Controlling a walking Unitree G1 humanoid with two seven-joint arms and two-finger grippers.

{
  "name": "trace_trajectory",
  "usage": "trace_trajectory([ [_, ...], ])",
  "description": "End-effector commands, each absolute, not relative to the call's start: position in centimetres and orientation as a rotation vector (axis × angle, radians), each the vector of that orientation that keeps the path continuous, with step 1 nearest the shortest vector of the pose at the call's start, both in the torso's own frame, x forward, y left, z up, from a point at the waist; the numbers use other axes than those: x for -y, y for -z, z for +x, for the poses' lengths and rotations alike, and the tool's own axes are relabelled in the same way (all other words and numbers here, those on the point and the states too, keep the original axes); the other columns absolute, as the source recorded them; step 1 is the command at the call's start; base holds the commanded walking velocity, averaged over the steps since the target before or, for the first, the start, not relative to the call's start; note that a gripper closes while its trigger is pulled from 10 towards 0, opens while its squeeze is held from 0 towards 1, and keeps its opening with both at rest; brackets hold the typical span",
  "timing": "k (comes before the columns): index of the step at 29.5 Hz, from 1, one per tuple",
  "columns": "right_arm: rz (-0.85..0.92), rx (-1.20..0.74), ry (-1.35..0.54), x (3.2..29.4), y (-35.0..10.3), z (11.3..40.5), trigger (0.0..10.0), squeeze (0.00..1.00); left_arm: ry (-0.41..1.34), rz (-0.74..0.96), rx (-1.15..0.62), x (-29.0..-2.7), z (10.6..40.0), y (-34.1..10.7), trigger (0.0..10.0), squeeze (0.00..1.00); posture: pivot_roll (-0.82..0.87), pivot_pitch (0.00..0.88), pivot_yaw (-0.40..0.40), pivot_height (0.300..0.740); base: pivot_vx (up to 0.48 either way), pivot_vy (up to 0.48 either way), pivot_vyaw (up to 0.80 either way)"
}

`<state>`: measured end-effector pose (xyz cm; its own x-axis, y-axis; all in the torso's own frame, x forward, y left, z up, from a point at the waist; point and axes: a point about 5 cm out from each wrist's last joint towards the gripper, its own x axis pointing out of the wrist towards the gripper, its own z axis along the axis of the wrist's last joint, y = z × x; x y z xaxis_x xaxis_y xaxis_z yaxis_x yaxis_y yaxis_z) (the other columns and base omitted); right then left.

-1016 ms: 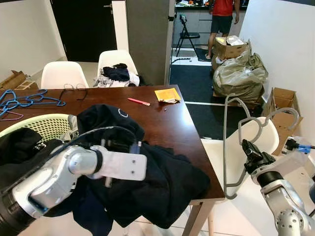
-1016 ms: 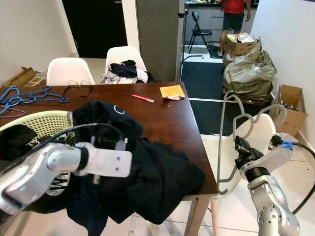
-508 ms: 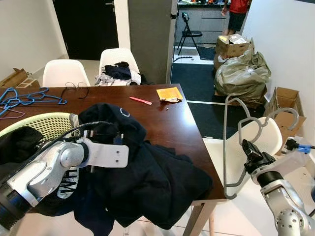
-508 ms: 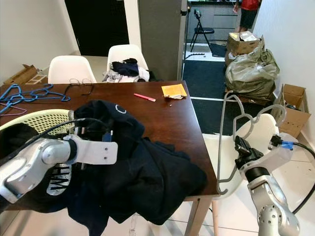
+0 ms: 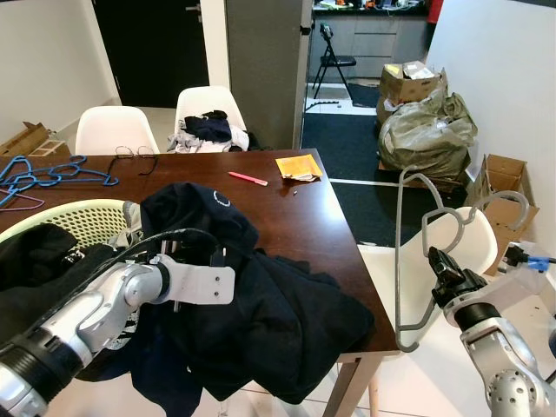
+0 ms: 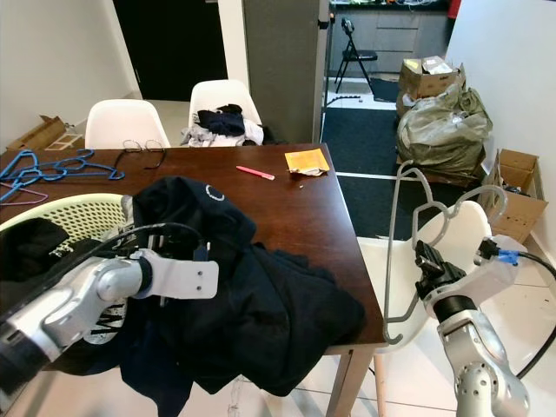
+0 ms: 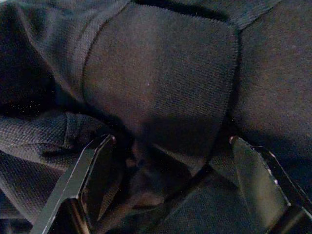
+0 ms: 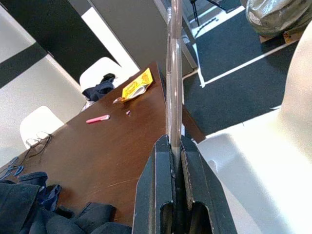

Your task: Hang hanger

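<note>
Status, early stage: grey wire clothes hanger [image 5: 408,252] clamped sideways in right gripper [image 8: 176,146] beside the dark wooden table [image 5: 287,213], no garment on it; left gripper [image 7: 170,180], fingers spread, pressed into the heaped navy sweatshirt [image 5: 261,304] on that table, apparently gripping nothing yet; threading and hanging remain.

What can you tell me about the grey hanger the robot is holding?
The grey hanger looks like thin plastic or coated wire, with curved shoulders and a hook. It hangs in the air off the wooden table's right edge, in front of a white chair. The right gripper is shut on one bar, holding it on its side. No clothing is on it.
</note>
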<state>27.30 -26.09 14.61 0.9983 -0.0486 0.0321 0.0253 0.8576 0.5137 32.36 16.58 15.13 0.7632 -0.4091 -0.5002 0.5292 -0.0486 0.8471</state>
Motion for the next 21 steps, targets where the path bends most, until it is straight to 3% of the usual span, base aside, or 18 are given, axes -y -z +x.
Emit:
trace_trajectory([
  [1, 0.542, 0.058, 0.037, 26.0, -14.9, 27.2, 10.0, 0.0, 0.759, 1.459, -0.088, -16.4, 32.6, -15.0, 10.0, 0.0, -0.02, 0.013, 0.003, 0.74, 0.0, 0.0, 0.0],
  [11, 0.544, 0.06, 0.039, 26.0, -14.9, 27.1, 10.0, 0.0, 0.663, 1.475, 0.0, -16.3, 33.7, -15.8, 10.0, 0.0, -0.02, 0.012, 0.003, 0.74, 0.0, 0.0, 0.0],
  [12, 0.544, 0.06, 0.038, 26.0, -14.9, 27.1, 10.0, 0.0, 0.603, 1.462, 0.056, -16.2, 34.1, -16.6, 4.6, 0.0, -0.02, 0.012, 0.003, 0.74, 0.0, 0.0, 0.0],
  [13, 0.544, 0.06, 0.038, 26.0, -14.9, 27.1, 10.0, 0.0, 0.603, 1.462, 0.056, -16.2, 34.1, -16.6, 4.6, 0.0, -0.02, 0.012, 0.003, 0.74, 0.0, 0.0, 0.0],
  [14, 0.544, 0.06, 0.038, 26.0, -14.9, 27.1, 10.0, 0.0, 0.553, 1.444, 0.099, -16.0, 34.4, -17.3, 1.5, 0.0, -0.02, 0.012, 0.003, 0.74, 0.0, 0.0, 0.0],
  [15, 0.544, 0.06, 0.038, 26.0, -14.9, 27.1, 10.0, 0.0, 0.553, 1.444, 0.099, -16.0, 34.4, -17.3, 1.5, 0.0, -0.02, 0.012, 0.003, 0.74, 0.0, 0.0, 0.0],
  [16, 0.544, 0.061, 0.038, 25.9, -14.9, 27.1, 10.0, 0.0, 0.508, 1.418, 0.148, -15.8, 34.8, -17.8, 0.9, 0.0, -0.02, 0.011, 0.004, 0.74, 0.0, 0.0, 0.0],
  [19, 0.544, 0.061, 0.037, 25.9, -15.0, 27.1, 10.0, 0.0, 0.504, 1.413, 0.155, -15.7, 34.8, -17.9, 0.9, 0.0, -0.02, 0.011, 0.004, 0.74, 0.0, 0.0, 0.0],
  [20, 0.544, 0.061, 0.038, 25.9, -15.0, 27.1, 10.0, 0.0, 0.494, 1.405, 0.172, -15.6, 34.9, -18.0, 0.0, 0.0, -0.02, 0.011, 0.004, 0.74, 0.0, 0.0, 0.0],
  [21, 0.545, 0.061, 0.038, 25.9, -15.0, 27.1, 10.0, 0.0, 0.487, 1.398, 0.186, -15.5, 35.0, -18.2, 0.0, 0.0, -0.02, 0.011, 0.004, 0.74, 0.0, 0.0, 0.0],
])
